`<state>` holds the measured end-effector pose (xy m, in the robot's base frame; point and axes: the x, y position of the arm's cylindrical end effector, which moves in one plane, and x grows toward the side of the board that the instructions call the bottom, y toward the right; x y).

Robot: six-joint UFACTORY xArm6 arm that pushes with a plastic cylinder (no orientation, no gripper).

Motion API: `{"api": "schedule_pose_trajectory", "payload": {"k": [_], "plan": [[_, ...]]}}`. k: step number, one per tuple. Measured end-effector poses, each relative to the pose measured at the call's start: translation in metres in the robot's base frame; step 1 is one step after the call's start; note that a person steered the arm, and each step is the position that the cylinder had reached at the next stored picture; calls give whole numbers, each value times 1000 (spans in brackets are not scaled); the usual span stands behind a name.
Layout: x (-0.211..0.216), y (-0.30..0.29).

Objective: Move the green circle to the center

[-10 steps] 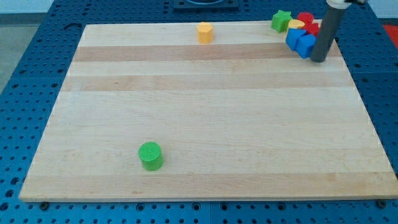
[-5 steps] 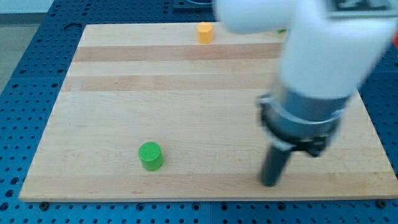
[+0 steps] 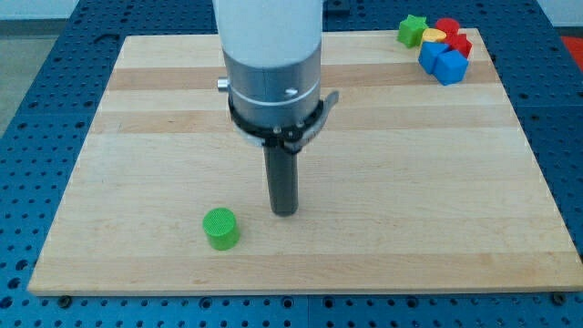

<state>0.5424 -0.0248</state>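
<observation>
The green circle (image 3: pixel 220 228), a short green cylinder, stands on the wooden board (image 3: pixel 410 182) near the view's bottom left. My tip (image 3: pixel 285 211) rests on the board a short way to the right of the green circle and slightly above it, with a clear gap between them. The arm's white and grey body rises from the rod toward the view's top.
At the view's top right corner a cluster of blocks sits together: a green star (image 3: pixel 412 30), two red blocks (image 3: pixel 449 30), a yellow block (image 3: pixel 433 36) and two blue blocks (image 3: pixel 443 62). The arm hides the board's top middle.
The arm has swept from the block cluster at the top right, across the bottom right of the board, to just right of the green circle. The green circle has not moved.
</observation>
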Motion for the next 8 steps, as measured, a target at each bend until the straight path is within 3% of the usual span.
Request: {"api": "schedule_pose_trajectory", "payload": {"k": [1,2,3,5,7,8], "plan": [[46,-12],[76,-64],[65,-88],[-7,-60],[-17,-69],[-46,-53]]}}
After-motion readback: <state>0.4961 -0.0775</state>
